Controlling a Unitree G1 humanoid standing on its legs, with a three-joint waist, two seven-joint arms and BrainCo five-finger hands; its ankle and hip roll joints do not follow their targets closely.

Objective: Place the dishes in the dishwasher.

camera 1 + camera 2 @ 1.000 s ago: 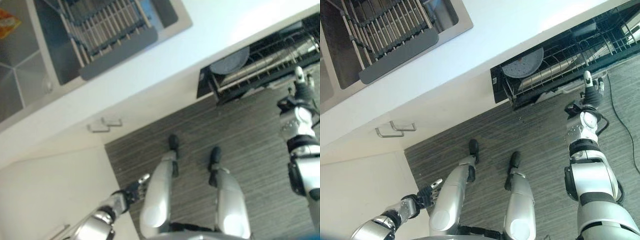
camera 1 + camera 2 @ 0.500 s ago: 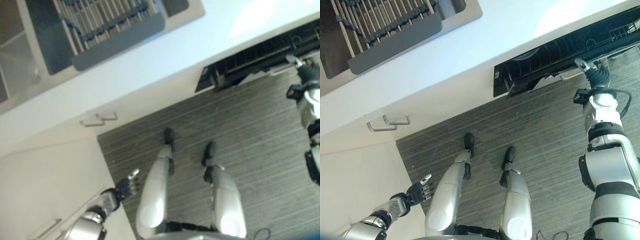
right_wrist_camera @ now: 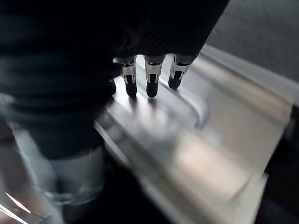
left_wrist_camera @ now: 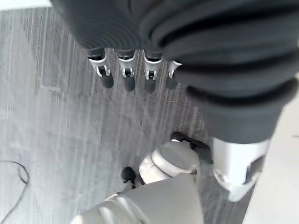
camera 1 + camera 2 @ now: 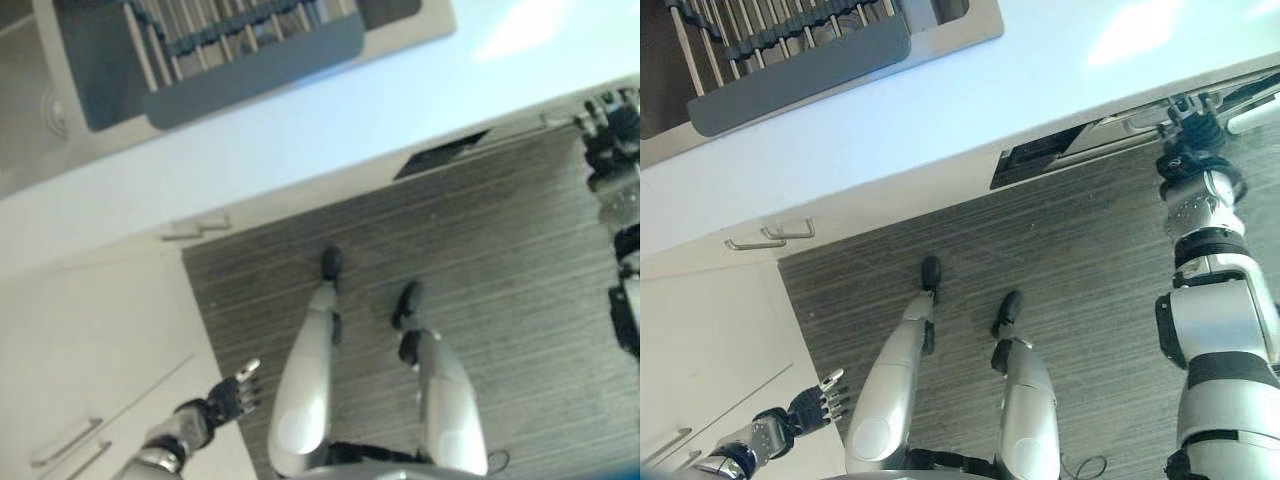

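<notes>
The dishwasher [image 5: 1035, 160] under the white counter shows as a narrow dark gap with a silver front edge [image 5: 1120, 125]. Its rack and any dishes in it are hidden inside. My right hand [image 5: 1190, 125] is stretched out to that front edge at the far right. In the right wrist view its fingers [image 3: 150, 79] are straight, with their tips on a shiny metal panel [image 3: 196, 140]. My left hand [image 5: 810, 405] hangs low at my left side, next to the pale cabinet front. Its fingers [image 4: 126, 74] are straight over the grey floor and hold nothing.
The white counter [image 5: 940, 120] runs across the view, with a sink holding a dark drying rack [image 5: 790, 50] at the far left. Pale cabinets with metal handles [image 5: 775, 237] stand on my left. Grey striped floor [image 5: 1060, 270] lies in front of the dishwasher.
The dishwasher rack with a grey plate has slid in under the counter, leaving a thin gap. My right hand moved forward with its front. The camera shifted, and my left hand moved a little at the same height.
</notes>
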